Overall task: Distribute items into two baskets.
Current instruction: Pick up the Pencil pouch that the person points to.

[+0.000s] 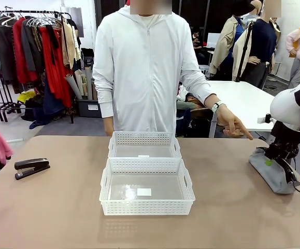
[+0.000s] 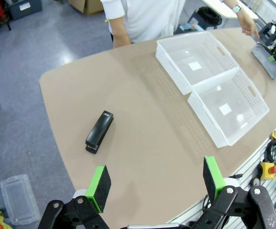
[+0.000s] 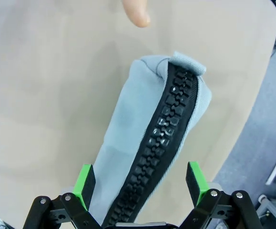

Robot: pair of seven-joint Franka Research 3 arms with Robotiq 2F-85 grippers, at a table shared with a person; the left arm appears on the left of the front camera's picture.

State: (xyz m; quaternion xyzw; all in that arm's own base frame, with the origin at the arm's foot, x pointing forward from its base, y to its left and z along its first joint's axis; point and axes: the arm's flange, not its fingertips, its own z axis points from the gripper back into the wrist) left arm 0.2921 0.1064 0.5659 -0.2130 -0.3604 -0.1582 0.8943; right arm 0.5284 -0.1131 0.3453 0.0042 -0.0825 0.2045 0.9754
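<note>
Two white lattice baskets (image 1: pixel 147 194) (image 1: pixel 144 145) stand one behind the other at the table's middle, both holding nothing; the near basket (image 2: pixel 230 112) and the far basket (image 2: pixel 195 59) also show in the left wrist view. A black stapler (image 1: pixel 31 167) (image 2: pixel 99 131) lies at the table's left. A grey pouch bag (image 1: pixel 271 171) (image 3: pixel 152 138) with a black zipper lies at the right. My right gripper (image 1: pixel 275 158) (image 3: pixel 140 183) hangs open right over the pouch, fingers either side of it. My left gripper (image 2: pixel 157 183) is open high above the table's left edge.
A person in a white hoodie (image 1: pixel 144 67) stands behind the far basket, one hand (image 1: pixel 232 124) pointing down toward the pouch; a fingertip (image 3: pixel 137 12) shows just beyond the pouch. A red emergency button (image 2: pixel 270 169) and cables lie off the table's near edge.
</note>
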